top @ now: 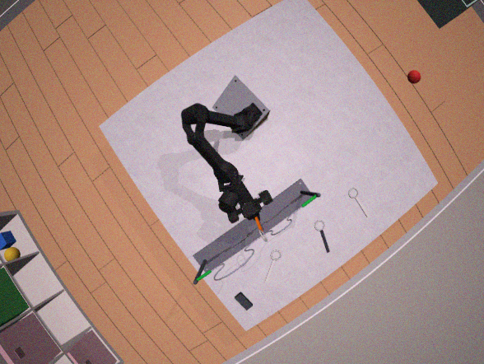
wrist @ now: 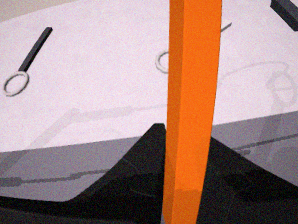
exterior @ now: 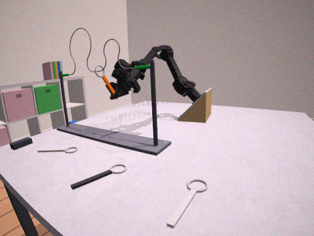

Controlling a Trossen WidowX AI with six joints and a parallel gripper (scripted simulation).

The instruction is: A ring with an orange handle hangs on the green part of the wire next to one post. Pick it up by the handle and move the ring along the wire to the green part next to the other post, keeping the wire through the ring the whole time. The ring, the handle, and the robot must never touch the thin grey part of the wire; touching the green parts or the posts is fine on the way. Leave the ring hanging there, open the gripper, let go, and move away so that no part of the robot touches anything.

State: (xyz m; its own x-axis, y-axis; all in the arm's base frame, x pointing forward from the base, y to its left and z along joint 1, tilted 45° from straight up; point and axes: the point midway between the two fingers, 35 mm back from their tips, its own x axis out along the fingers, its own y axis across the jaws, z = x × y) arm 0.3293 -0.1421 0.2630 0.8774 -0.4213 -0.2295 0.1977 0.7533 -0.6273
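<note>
My gripper [top: 256, 217] [exterior: 115, 94] [wrist: 171, 133] is shut on the orange handle [top: 259, 224] [exterior: 109, 84] [wrist: 194, 75], which slants up to the ring [top: 264, 236] [exterior: 95, 72]. The ring is around the thin grey wire [exterior: 80, 28] at the low dip between its two humps; I cannot tell whether they touch. In the exterior view, one green part [top: 309, 201] [exterior: 142, 67] is at the near post [exterior: 154, 107], and the other green part [top: 203, 275] [exterior: 65, 75] is at the far post [exterior: 64, 101]. The ring and wire are out of the wrist view.
The posts stand on a dark grey base [top: 296, 189] [exterior: 162, 150]. On the table lie a black-handled ring tool [top: 324, 240] [exterior: 92, 179] [wrist: 35, 50], two pale ring tools [top: 269, 269] [exterior: 181, 208] and a dark block [top: 244, 301] [exterior: 21, 143]. The wire's nearer hump [exterior: 111, 39] rises close beside the arm.
</note>
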